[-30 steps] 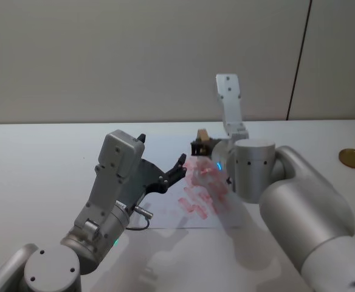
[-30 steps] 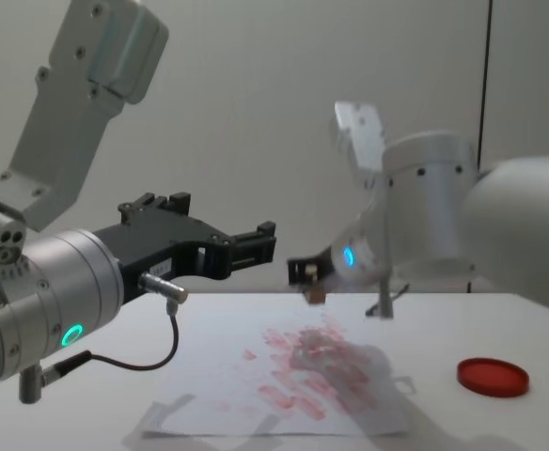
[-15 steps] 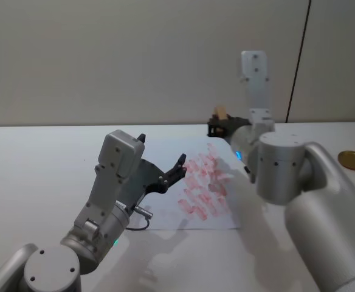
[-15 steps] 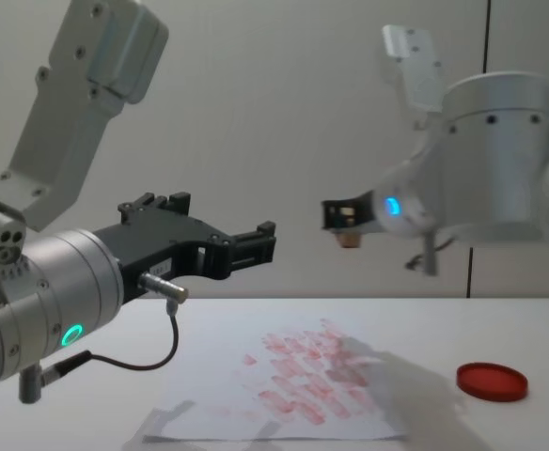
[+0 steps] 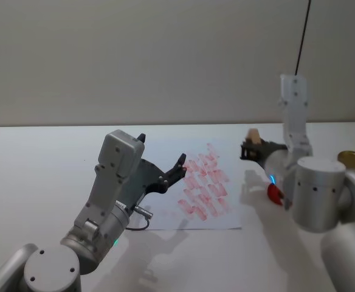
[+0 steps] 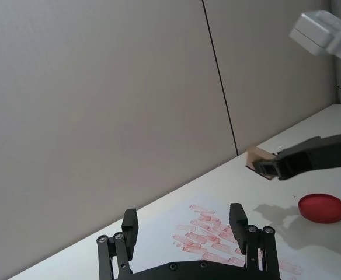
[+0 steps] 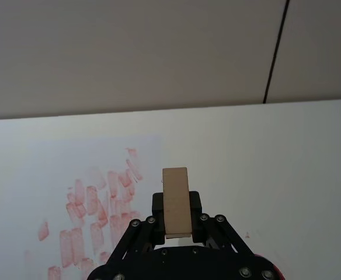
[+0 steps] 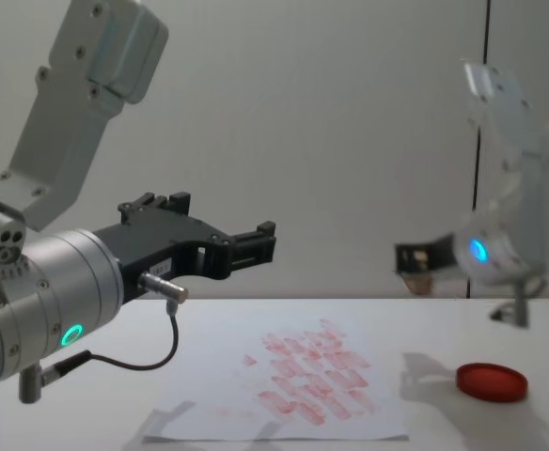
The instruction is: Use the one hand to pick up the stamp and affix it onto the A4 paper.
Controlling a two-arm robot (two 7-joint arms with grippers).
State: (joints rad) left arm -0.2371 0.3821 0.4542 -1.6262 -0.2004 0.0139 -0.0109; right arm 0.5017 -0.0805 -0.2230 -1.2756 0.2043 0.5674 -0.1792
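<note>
The right gripper [image 8: 417, 259] hangs in the air pinching the stamp [image 7: 176, 201], with the red ink pad [image 8: 492, 381] below and just beside it and the paper [image 8: 293, 395] off to its left on the table [image 5: 37, 164]. The left gripper [image 8: 251, 246], fingers spread, hovers over the paper's left part.

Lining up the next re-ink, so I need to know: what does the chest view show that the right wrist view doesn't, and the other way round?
Chest view only: the round red ink pad lying whole on the table, to the right of the A4 paper; the right claw raised well above the table, between paper and pad; and the left claw, open and held above the paper's left side.

Right wrist view only: the stamp standing up between the right claw's fingers, its plain top face visible.

Both: the paper's red prints and the wall behind.
</note>
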